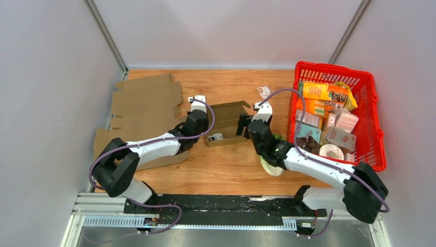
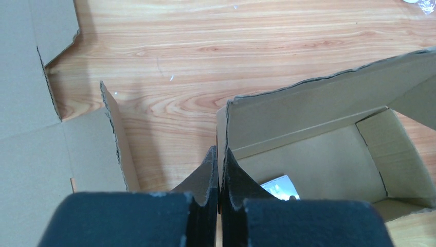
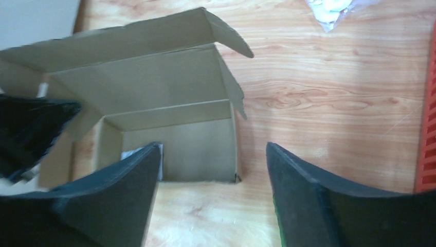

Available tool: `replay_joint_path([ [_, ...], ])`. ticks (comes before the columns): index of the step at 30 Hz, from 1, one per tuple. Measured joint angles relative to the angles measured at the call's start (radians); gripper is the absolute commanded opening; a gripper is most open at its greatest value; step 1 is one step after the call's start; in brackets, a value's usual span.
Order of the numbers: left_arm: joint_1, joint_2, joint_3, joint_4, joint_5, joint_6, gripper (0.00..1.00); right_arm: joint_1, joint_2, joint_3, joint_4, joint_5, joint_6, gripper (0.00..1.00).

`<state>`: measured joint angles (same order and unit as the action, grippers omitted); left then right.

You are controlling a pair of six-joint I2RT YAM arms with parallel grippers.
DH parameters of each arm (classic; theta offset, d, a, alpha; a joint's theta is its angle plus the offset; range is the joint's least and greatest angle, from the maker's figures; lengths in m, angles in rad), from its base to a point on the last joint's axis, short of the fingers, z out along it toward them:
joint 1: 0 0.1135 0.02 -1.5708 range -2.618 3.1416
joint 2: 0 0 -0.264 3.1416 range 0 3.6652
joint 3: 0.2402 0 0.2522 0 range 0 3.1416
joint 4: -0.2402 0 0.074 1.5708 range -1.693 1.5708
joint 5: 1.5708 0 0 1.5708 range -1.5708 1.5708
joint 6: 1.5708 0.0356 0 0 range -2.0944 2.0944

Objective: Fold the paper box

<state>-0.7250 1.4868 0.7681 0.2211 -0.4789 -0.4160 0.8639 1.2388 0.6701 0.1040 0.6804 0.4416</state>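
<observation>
The paper box (image 1: 226, 122) is brown cardboard and stands half erected in the middle of the table, its top open and its flaps sticking out. My left gripper (image 1: 206, 117) is at the box's left end. In the left wrist view this gripper (image 2: 220, 154) is shut on the upright edge of the box wall (image 2: 319, 118), one finger outside and one inside. My right gripper (image 1: 242, 126) sits at the box's right end. It (image 3: 212, 146) stands open above the end wall of the box (image 3: 154, 98), with nothing between its fingers. A white slip (image 2: 280, 186) lies inside the box.
Flat cardboard sheets (image 1: 146, 100) cover the table's left side, close to the left arm. A red basket (image 1: 329, 67) full of packaged goods stands at the right. A small clear plastic bag (image 1: 264, 91) lies behind the box. A pale round object (image 1: 271, 168) lies under the right arm.
</observation>
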Motion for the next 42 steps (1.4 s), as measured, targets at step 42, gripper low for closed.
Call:
replay_joint_path([
  [42, 0.000, 0.000, -0.022, 0.138, 0.135, 0.219, 0.00, -0.626, 0.387, 0.692, -0.743, -1.117, 0.092, 1.00],
])
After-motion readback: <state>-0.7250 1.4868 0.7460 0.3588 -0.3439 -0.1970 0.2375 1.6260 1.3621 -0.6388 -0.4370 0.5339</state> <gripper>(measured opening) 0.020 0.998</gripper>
